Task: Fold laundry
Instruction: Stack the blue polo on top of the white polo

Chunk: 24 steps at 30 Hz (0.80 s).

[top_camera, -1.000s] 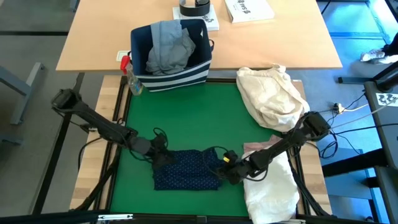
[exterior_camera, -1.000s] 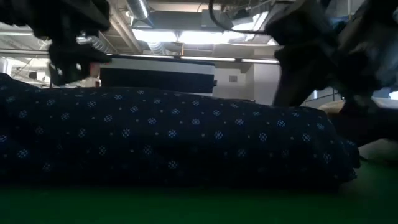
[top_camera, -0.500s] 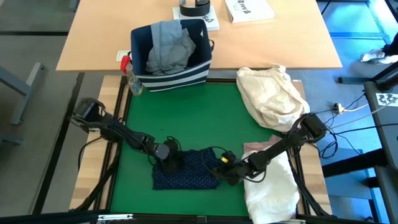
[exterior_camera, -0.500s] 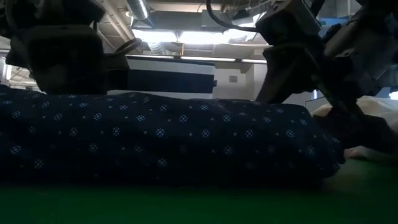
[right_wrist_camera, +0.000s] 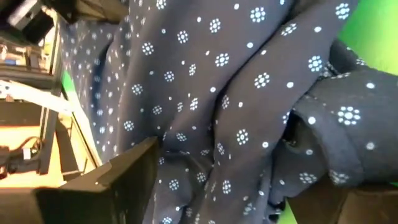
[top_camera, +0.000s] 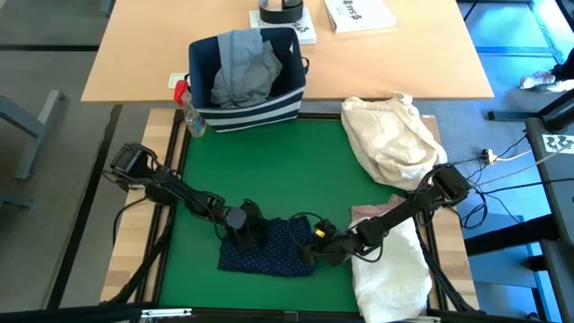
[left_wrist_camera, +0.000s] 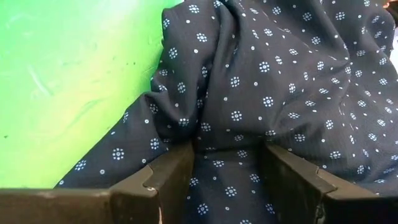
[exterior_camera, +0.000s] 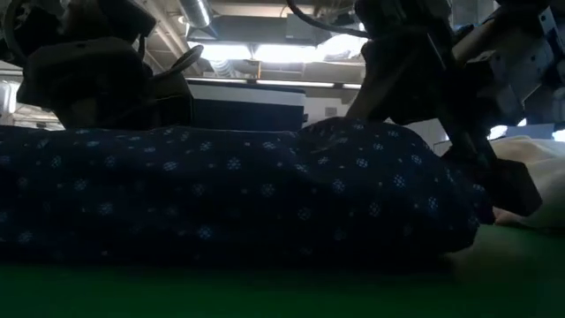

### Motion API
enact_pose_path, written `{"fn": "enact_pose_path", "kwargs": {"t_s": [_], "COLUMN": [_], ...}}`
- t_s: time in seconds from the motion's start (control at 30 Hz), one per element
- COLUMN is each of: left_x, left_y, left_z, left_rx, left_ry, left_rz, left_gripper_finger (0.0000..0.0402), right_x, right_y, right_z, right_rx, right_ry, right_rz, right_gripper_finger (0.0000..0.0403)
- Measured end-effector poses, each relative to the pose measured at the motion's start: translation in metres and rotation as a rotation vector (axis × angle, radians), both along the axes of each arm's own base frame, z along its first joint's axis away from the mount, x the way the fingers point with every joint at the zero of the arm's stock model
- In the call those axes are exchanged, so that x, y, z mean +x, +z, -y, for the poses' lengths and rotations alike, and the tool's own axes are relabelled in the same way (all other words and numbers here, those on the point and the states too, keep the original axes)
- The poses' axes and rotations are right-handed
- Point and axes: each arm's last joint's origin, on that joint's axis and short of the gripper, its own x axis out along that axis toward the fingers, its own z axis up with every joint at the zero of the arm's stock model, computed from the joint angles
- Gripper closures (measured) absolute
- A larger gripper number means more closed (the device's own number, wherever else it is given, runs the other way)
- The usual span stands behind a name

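navy dotted shirt (top_camera: 269, 251), left gripper (top_camera: 248, 235) and right gripper (top_camera: 316, 252) fingers gripping it

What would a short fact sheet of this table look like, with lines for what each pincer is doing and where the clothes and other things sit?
Left pincer: on the navy dotted shirt, fabric between its fingers.
Right pincer: at the shirt's right edge, fabric between its fingers.
Green mat: shirt lies bunched near its front edge.
White garment: front right, beside the shirt.
Cream cloth bundle: right side, farther back.
Striped bin: behind the mat, grey garment inside.
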Motion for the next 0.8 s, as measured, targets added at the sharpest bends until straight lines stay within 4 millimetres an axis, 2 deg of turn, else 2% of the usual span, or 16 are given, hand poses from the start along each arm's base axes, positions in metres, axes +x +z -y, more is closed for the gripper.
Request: {"fn": "enact_pose_path", "kwargs": {"t_s": [0.27, 0.47, 0.63, 0.8], "left_x": [0.000, 0.001, 0.001, 0.001], "left_y": [0.000, 0.001, 0.001, 0.001], "left_z": [0.001, 0.000, 0.000, 0.000], "left_rx": [-0.014, -0.032, -0.043, -0.046], "left_ry": [-0.013, -0.016, -0.021, -0.024], "left_rz": [0.007, 0.018, 0.017, 0.017], "left_gripper_finger": [0.0211, 0.0211, 0.0211, 0.0211], "right_x": [0.000, 0.004, 0.008, 0.009], "right_y": [-0.001, -0.001, 0.008, 0.012], "right_z": [0.005, 0.015, 0.016, 0.016], "right_rx": [0.065, 0.023, 0.044, 0.016], "right_ry": [0.065, -0.024, 0.071, 0.081], "right_rz": [-0.078, -0.054, -0.013, 0.018], "right_gripper_finger": [0.0097, 0.0097, 0.0097, 0.0097]}}
